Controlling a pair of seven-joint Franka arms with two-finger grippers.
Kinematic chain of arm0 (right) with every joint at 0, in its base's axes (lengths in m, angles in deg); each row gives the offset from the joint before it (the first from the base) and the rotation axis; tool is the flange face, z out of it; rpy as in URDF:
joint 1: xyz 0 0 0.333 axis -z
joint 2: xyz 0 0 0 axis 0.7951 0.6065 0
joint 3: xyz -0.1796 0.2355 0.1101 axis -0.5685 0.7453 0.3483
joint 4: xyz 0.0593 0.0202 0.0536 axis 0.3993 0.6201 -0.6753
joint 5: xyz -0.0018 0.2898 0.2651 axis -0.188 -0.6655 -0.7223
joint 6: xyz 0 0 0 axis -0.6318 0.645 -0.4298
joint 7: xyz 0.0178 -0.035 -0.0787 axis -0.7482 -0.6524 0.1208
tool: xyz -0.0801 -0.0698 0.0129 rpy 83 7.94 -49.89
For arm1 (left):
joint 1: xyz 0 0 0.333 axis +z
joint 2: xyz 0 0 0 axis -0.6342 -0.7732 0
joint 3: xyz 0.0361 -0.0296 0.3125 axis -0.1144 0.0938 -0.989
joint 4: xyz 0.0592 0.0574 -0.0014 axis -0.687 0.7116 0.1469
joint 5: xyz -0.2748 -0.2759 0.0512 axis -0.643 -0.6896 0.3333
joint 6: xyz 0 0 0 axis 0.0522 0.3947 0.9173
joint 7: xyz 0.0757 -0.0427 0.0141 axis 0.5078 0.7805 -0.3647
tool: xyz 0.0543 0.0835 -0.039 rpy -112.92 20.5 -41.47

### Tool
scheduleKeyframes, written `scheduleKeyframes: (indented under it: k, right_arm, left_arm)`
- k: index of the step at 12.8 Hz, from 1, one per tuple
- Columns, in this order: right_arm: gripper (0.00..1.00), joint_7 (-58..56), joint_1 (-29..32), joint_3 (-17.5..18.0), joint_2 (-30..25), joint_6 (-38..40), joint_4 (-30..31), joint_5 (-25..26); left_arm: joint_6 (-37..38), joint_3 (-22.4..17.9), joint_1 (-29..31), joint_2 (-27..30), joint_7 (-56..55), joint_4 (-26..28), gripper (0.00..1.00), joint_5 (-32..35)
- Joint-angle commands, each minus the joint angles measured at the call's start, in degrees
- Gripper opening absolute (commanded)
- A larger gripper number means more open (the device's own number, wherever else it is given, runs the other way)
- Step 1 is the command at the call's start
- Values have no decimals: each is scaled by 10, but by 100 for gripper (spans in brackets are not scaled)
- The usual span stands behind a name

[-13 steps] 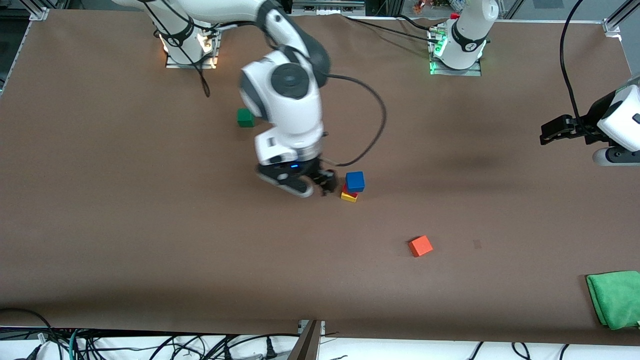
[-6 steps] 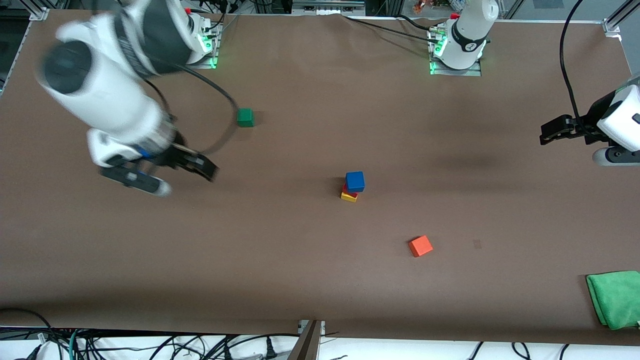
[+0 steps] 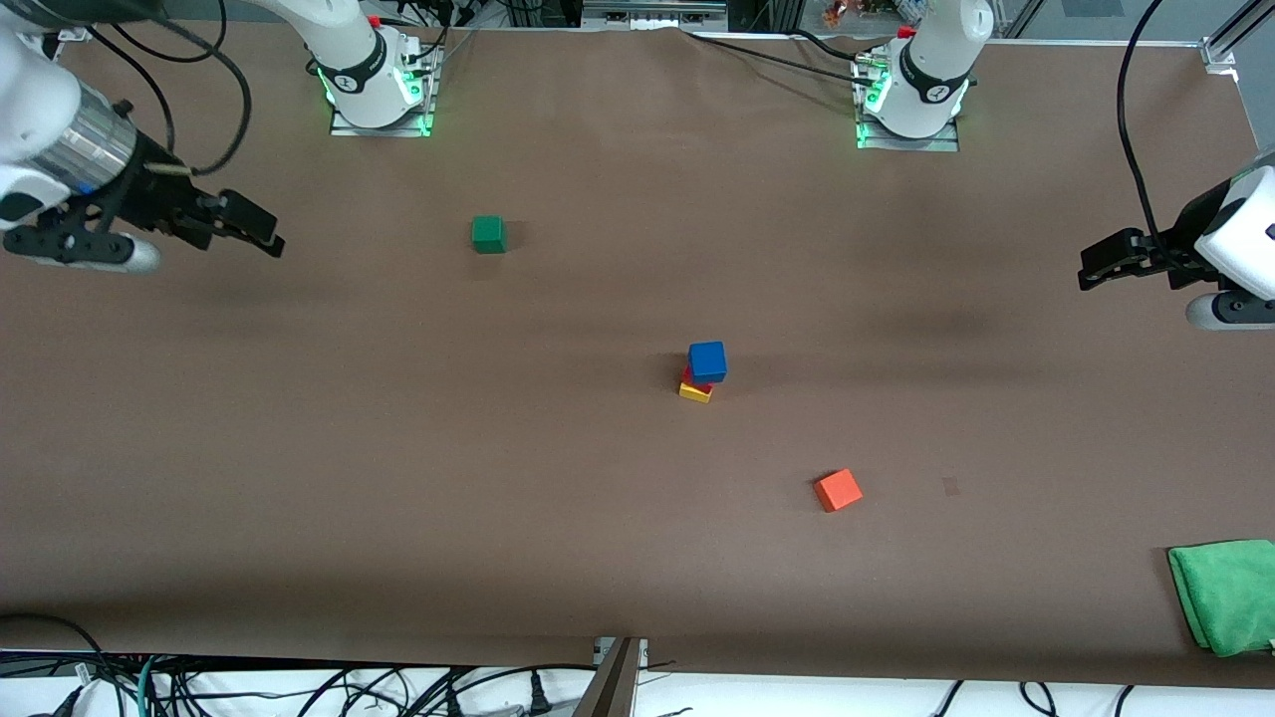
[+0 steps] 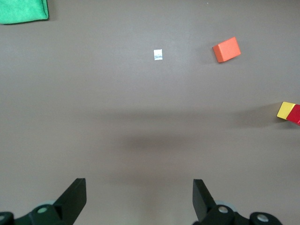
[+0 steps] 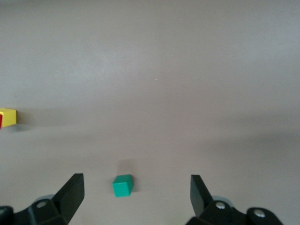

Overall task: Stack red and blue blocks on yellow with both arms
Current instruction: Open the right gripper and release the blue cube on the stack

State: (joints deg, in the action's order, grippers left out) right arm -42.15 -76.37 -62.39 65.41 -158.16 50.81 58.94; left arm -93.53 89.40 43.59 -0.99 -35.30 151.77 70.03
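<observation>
Table (image 3: 598,558) is brown. Right arm (image 3: 60,149) is still moving, high over its own end, so it blocks nothing. Left arm (image 3: 1230,249) waits over the other end. Right gripper (image 3: 261,231) has fingers spread, nothing in it. Left gripper (image 3: 1094,269): same, spread and empty in its wrist view. Cloth (image 3: 1227,593) sits at the left arm's corner. Mid-table stack: blue (image 3: 707,360) on red (image 3: 689,379) on yellow (image 3: 694,391), slightly offset but standing. Task looks done. Orange cube (image 3: 838,489) and green cube (image 3: 488,234) are unused spares, well apart from the stack.
</observation>
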Motion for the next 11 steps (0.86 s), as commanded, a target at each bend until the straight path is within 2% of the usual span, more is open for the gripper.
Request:
scheduleKeyframes:
  k: [1, 3, 5, 11]
  right_arm:
    - [100, -33, 94, 99, -26, -1, 26, 15]
    - [100, -58, 129, 128, -26, 0, 23, 16]
    - [100, -65, 135, 138, -24, 1, 20, 28]
    - [100, -69, 131, 139, -2, 11, -9, 31]
  left_arm:
    - [2, -1, 0, -2, 3, -11, 100, -6]
    - [2, -1, -1, -3, 3, -11, 100, -6]
    - [2, -1, -1, -3, 3, -11, 100, -5]
    - [2, -1, -3, -3, 3, -12, 100, -3]
